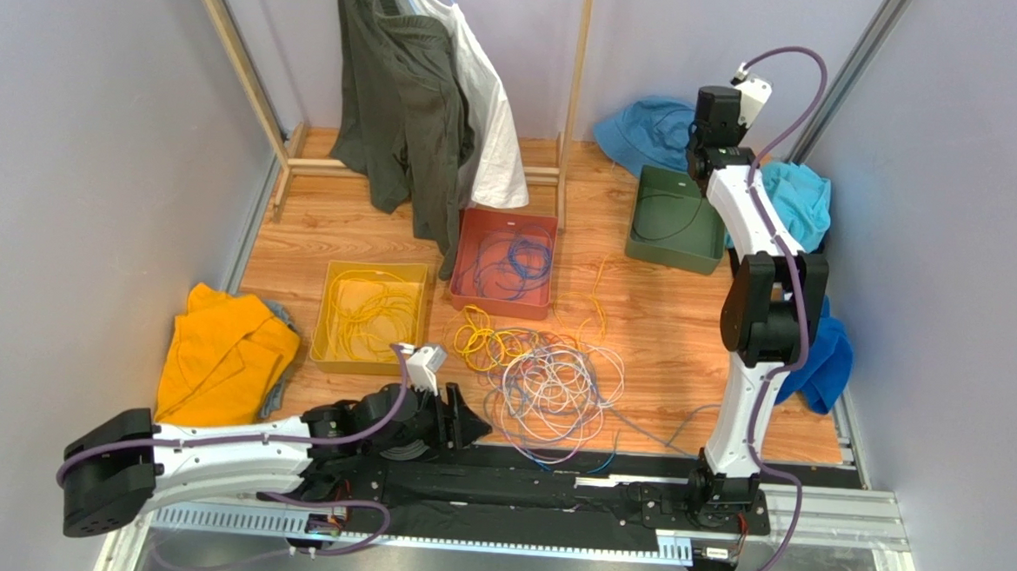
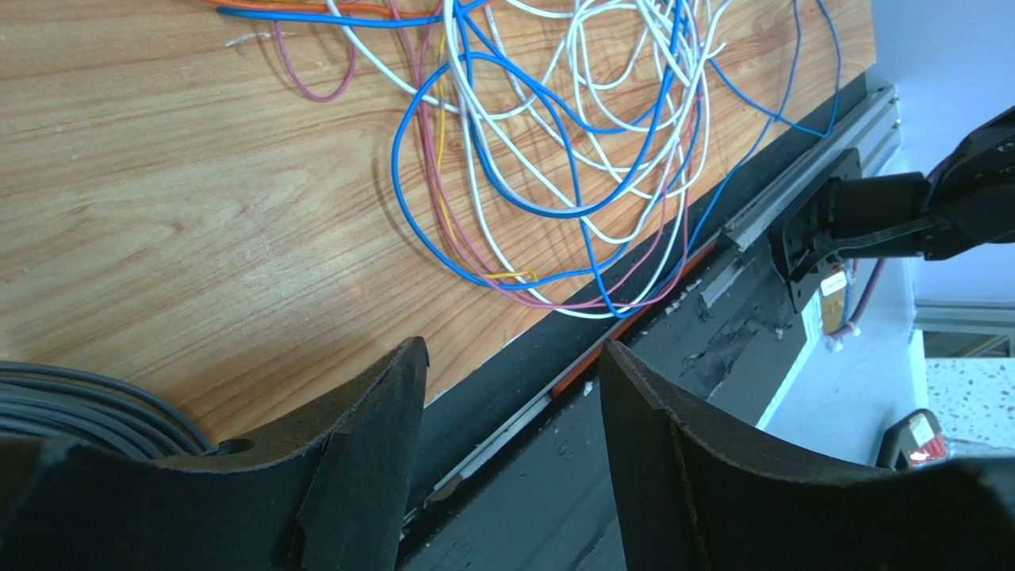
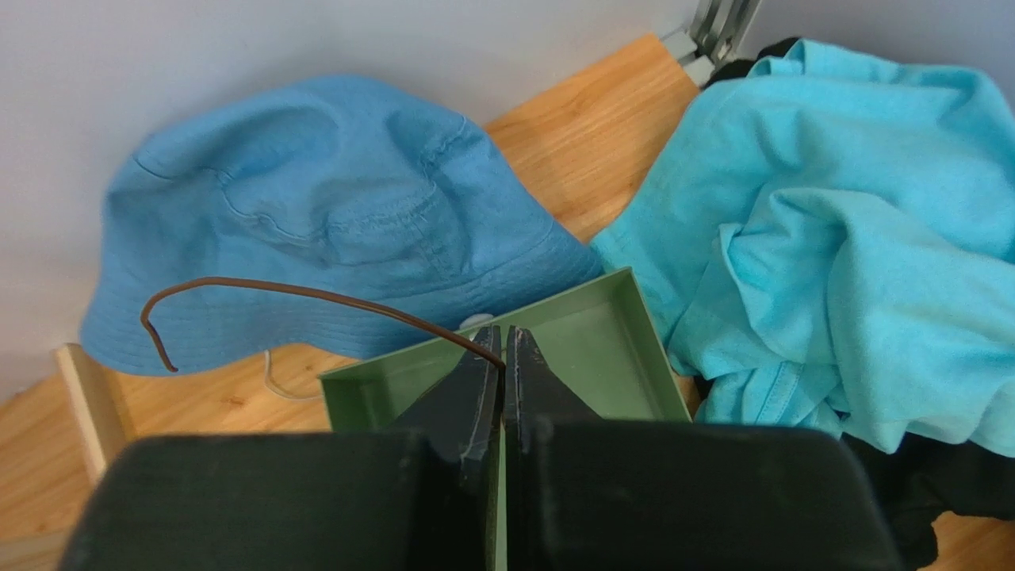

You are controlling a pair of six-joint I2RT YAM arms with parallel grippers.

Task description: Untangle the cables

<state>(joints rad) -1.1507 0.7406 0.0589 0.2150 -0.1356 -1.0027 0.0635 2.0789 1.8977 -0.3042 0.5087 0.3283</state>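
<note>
While the right gripper has its fingers pressed tight on a thin brown cable, the free end shows. It arcs up & left in front of the blue hat, then hooks down; the rest hangs in a curve down into the green tray. The gripper hangs over the green tray, w/ most of the tray floor blocked by the gripper body. A turquoise cloth lies just right of the tray.

The left gripper is low at the near edge of the table, jaws spread wide, nothing btwn them. The main tangle of white, blue & pink cables lies on the wood ahead, apart from the fingers, its far part cut off in the left wrist view. A yellow bunch sits at its far-left side; can't tell if they're interlaced.
</note>
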